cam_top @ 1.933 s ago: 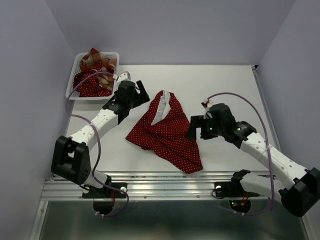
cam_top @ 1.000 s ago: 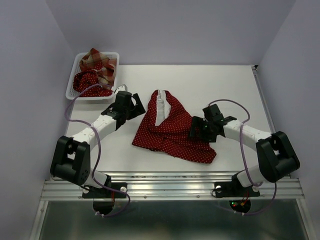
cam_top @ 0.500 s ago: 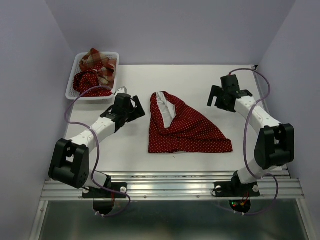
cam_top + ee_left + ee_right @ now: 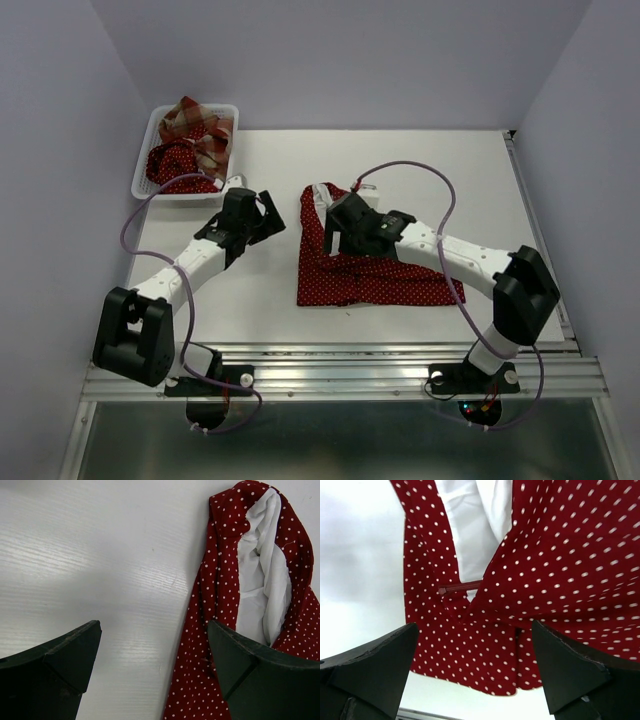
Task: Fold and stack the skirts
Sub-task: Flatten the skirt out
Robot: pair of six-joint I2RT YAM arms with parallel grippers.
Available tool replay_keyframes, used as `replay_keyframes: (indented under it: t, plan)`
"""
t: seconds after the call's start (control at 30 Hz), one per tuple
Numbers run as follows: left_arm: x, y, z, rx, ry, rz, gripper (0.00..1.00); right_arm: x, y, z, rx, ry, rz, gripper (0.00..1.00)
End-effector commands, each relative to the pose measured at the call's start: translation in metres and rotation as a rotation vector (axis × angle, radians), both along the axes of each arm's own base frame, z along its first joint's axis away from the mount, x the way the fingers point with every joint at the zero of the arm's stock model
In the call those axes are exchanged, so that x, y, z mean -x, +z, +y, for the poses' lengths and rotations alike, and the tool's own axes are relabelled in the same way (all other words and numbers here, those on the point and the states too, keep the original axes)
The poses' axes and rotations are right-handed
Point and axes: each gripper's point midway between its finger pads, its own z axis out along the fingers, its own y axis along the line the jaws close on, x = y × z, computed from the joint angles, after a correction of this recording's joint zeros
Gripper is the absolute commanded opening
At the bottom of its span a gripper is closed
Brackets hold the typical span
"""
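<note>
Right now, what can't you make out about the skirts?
Top view: the right arm hides the dotted skirt in the middle.
Top view: the skirts in the basket are bunched, too small to trace.
Left wrist view: the dotted skirt runs off the bottom edge, behind a finger.

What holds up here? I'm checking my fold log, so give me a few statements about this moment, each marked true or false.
1. A polka-dot skirt lies on the table. True.
2. The left gripper is clamped on that skirt. False: it is open and holds nothing, at the skirt's left edge.
3. The right gripper is open over the skirt's waist end, where white lining shows. True.
4. The basket is empty. False: it holds the plaid skirt and a second dotted skirt.
</note>
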Motion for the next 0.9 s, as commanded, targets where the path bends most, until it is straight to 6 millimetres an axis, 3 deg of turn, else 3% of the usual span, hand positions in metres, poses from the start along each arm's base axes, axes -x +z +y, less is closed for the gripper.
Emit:
replay_keyframes:
  t: [0.0,0.17,0.53,0.67,0.87]
  plan:
    - [0.003,0.011,0.008,0.004,0.022,-0.041,0.99,-0.003,-0.012,0.023,-0.12,-0.154,-0.005,1.0]
    - [0.004,0.012,0.006,0.012,0.002,-0.045,0.99,0.003,-0.023,0.055,-0.19,-0.129,-0.022,1.0]
    - [0.006,0.012,0.007,0.027,-0.004,-0.055,0.99,0.003,-0.055,0.051,-0.129,-0.201,0.012,0.94]
    - [0.006,0.011,0.007,0.033,-0.011,-0.056,0.99,-0.003,-0.058,0.051,-0.119,-0.216,-0.009,0.74]
    - [0.006,0.014,0.009,0.036,-0.006,-0.063,0.99,-0.005,-0.074,0.047,-0.063,-0.238,0.004,0.54]
